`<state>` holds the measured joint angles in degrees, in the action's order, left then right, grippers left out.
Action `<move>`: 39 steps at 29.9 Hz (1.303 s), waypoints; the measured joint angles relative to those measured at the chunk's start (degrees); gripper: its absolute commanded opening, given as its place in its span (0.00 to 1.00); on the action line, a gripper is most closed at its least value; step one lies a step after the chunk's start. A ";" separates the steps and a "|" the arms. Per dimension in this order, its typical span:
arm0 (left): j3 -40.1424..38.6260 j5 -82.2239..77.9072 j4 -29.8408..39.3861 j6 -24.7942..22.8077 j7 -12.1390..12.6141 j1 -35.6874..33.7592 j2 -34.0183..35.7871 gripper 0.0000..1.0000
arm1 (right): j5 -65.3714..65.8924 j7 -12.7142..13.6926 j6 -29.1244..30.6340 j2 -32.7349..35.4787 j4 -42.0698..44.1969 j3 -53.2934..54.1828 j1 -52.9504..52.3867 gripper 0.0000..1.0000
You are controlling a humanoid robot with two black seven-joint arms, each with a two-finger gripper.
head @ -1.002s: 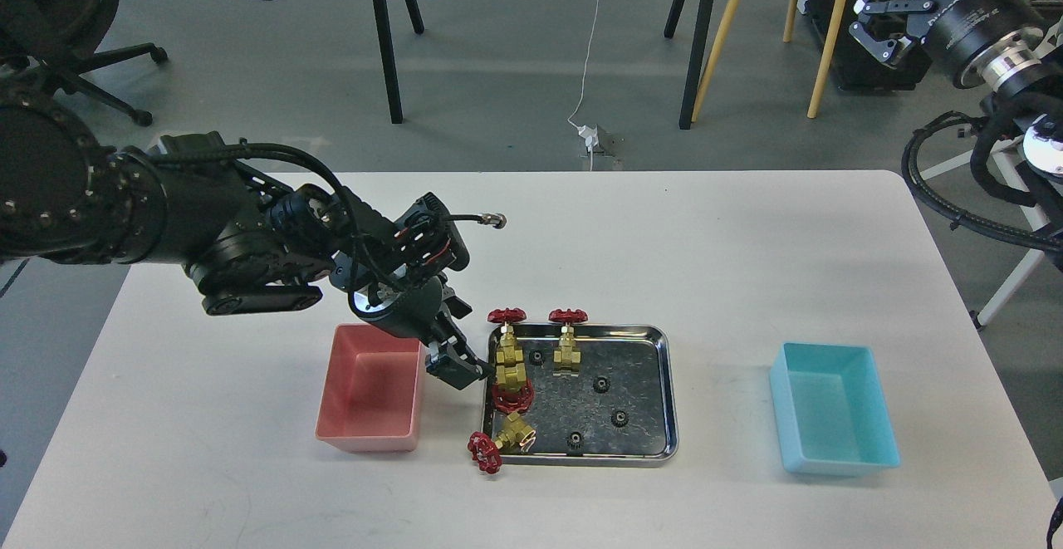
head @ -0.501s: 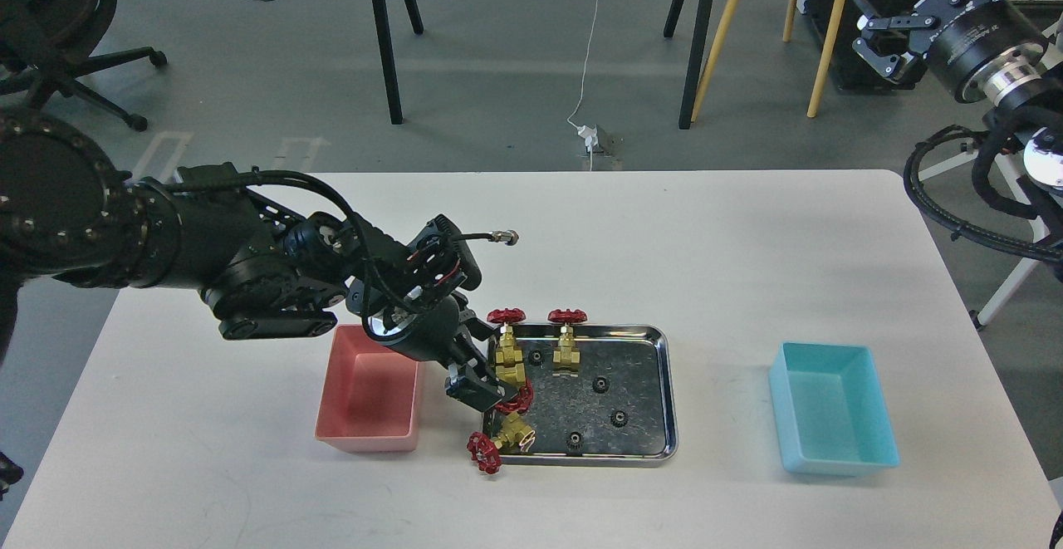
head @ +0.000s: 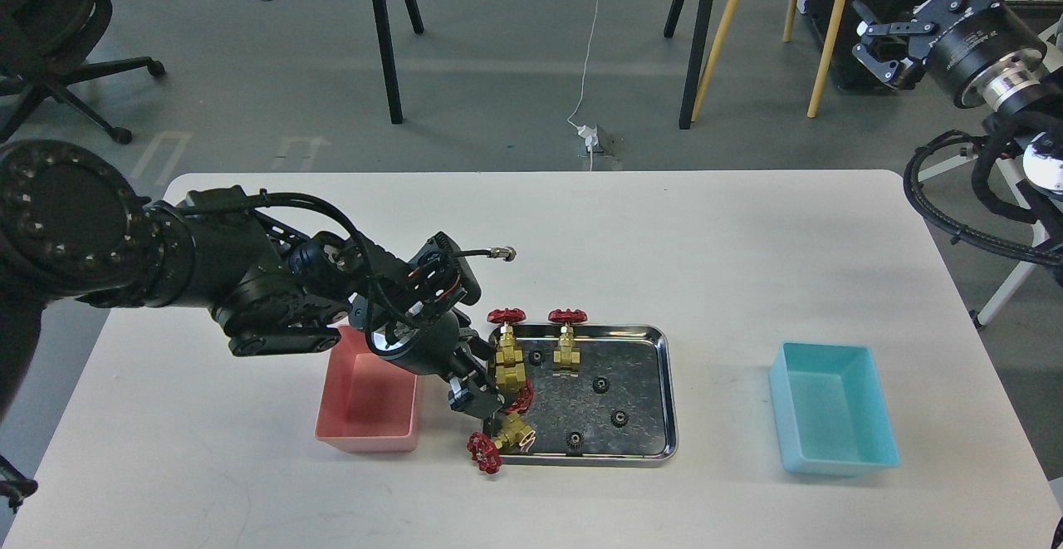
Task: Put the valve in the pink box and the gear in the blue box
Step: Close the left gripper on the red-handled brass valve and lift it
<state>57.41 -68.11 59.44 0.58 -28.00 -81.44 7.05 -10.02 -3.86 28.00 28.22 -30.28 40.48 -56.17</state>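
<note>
Reaching left gripper (head: pixel 482 395) onto tray valve (head: pixel 513 389), finger state unclear, probably pre-grasp; next grip, carry to pink box (head: pixel 365 437).

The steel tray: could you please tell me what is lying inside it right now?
The steel tray holds brass valves with red handwheels and four small black gears. The left pincer covers part of its left edge, so anything beneath it is hidden.

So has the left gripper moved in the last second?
Yes. The left gripper has come down and right, from the gap beside the pink box onto the steel tray's left edge, at a valve's red handwheel.
</note>
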 measured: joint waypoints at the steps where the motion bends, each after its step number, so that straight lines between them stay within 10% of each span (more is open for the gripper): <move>1: -0.13 -0.03 0.06 0.15 0.00 0.01 0.04 0.69 | 0.00 0.00 0.00 0.00 0.02 0.00 0.00 0.99; 39: -1.96 -0.69 0.12 3.54 0.00 0.64 0.99 0.14 | 0.01 0.00 0.00 0.10 0.83 0.06 2.02 0.99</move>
<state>55.45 -68.80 59.56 4.12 -28.00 -80.80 8.04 -10.01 -3.86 28.00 28.32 -29.45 40.53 -54.15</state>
